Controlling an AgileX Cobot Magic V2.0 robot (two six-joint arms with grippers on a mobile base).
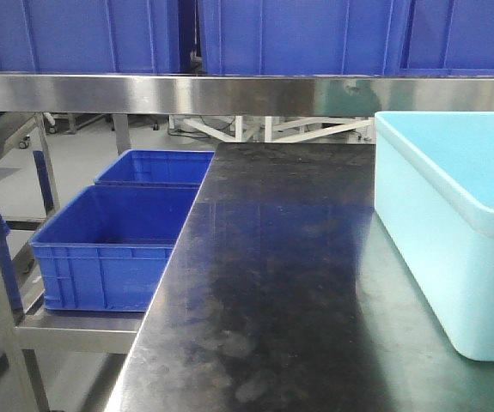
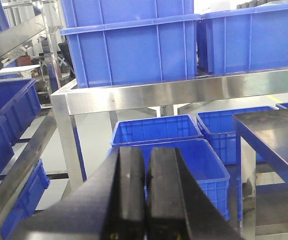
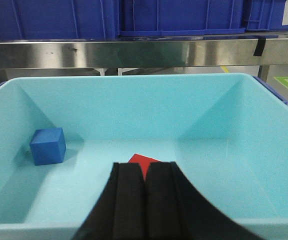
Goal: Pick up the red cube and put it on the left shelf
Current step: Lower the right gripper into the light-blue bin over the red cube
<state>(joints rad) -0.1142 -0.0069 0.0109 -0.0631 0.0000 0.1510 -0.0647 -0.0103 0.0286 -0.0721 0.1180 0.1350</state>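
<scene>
The red cube (image 3: 142, 161) lies on the floor of the light blue tub (image 3: 264, 125), partly hidden behind my right gripper (image 3: 144, 176). That gripper is shut and empty, hovering above the tub's near rim, just short of the cube. My left gripper (image 2: 146, 162) is shut and empty, held in the air to the left of the black table (image 2: 279, 135), facing the steel shelf frame (image 2: 184, 90) and the blue bins on the lower left shelf (image 2: 169, 130). Neither gripper shows in the front view.
A blue cube (image 3: 48, 146) sits at the tub's left side. The tub (image 1: 453, 232) stands on the right of the black table (image 1: 272, 283). Two blue bins (image 1: 118, 240) sit on the lower left shelf. Blue crates (image 1: 272, 34) line the upper steel shelf (image 1: 229, 93).
</scene>
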